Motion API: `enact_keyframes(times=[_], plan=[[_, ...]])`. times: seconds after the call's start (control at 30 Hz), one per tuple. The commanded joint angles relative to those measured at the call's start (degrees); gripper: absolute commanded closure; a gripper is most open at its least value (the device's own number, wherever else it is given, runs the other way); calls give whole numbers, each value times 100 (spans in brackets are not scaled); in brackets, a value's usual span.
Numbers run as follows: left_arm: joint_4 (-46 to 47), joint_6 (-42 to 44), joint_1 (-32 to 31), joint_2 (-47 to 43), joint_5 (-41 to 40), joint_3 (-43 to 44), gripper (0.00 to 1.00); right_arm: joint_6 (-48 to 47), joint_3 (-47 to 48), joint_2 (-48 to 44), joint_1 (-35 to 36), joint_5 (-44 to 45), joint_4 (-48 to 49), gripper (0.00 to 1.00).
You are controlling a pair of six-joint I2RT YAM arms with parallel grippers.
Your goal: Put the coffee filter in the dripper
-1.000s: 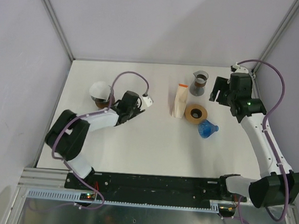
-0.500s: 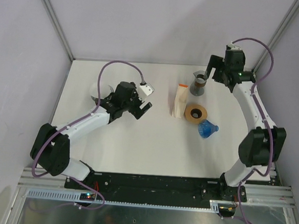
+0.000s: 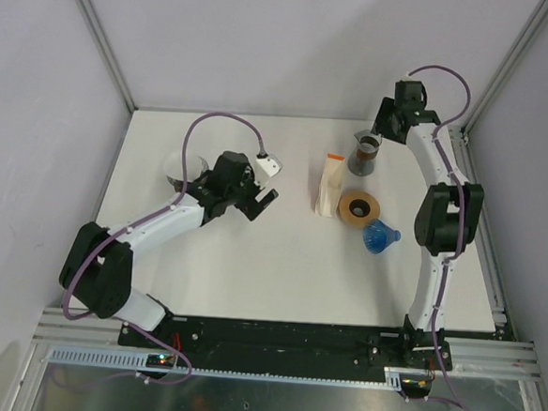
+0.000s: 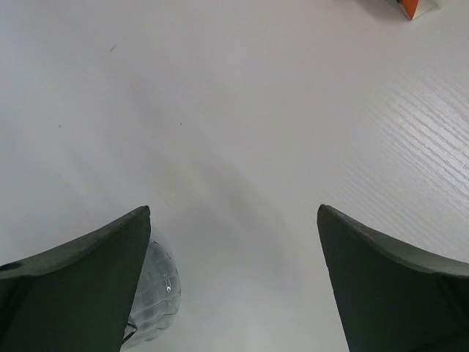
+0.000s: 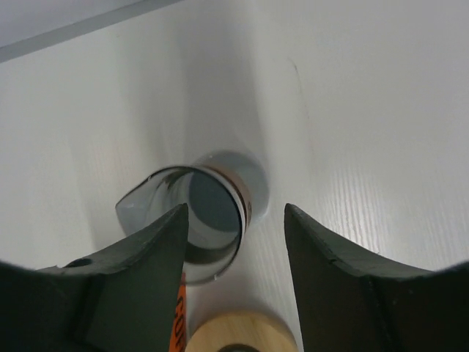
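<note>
Left gripper point(image 4: 233, 213): jaws spread wide over white table point(image 4: 220, 110). Right gripper point(image 5: 234, 209): jaws spread, hovering above glass pitcher point(image 5: 201, 220), near wooden ring point(image 5: 238, 334).

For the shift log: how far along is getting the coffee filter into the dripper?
Done: nothing visible; the blue cone-shaped dripper lies tipped over with nothing in it. In hand: nothing; the left gripper is open over the white table, the right gripper open above the clear glass carafe. Left: the whole pick and placement.

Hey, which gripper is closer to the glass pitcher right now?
Right. The right gripper hangs just above the glass pitcher; the left gripper sits far off, past the carton.
</note>
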Motion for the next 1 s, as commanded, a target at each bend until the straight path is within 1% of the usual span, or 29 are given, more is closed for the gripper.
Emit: enact_keyframes(times=[0.0, 0.07, 0.17, 0.23, 0.33, 0.37, 0.4, 0.47, 0.63, 0.8, 0.97], plan=[[27, -70, -19, 51, -205, 167, 0, 84, 736, 511, 37, 95, -344, 42], [22, -61, -20, 66, -242, 172, 0, 84, 756, 646, 63, 164, -356, 45], [19, -73, -20, 78, -248, 181, 0, 61, 727, 777, 74, 203, -369, 53], [17, -73, -20, 97, -249, 189, 0, 28, 710, 840, 71, 185, -380, 65], [7, -64, -19, 103, -253, 200, 0, -34, 713, 861, 74, 227, -398, 89], [8, -61, -19, 111, -256, 200, 0, -50, 712, 843, 73, 250, -399, 94], [4, -60, -19, 114, -261, 200, 0, -66, 711, 813, 69, 274, -405, 97], [0, -46, -20, 119, -261, 200, 0, -88, 699, 719, 45, 356, -409, 99], [-22, -28, -20, 112, -266, 189, 0, -198, 613, 233, -22, 444, -409, 100], [-38, -26, -20, 110, -265, 179, 0, -413, 415, -726, 19, 517, -443, 100], [-52, -14, -20, 82, -381, 146, 0, -655, -285, -1925, 318, 488, -388, 100]])
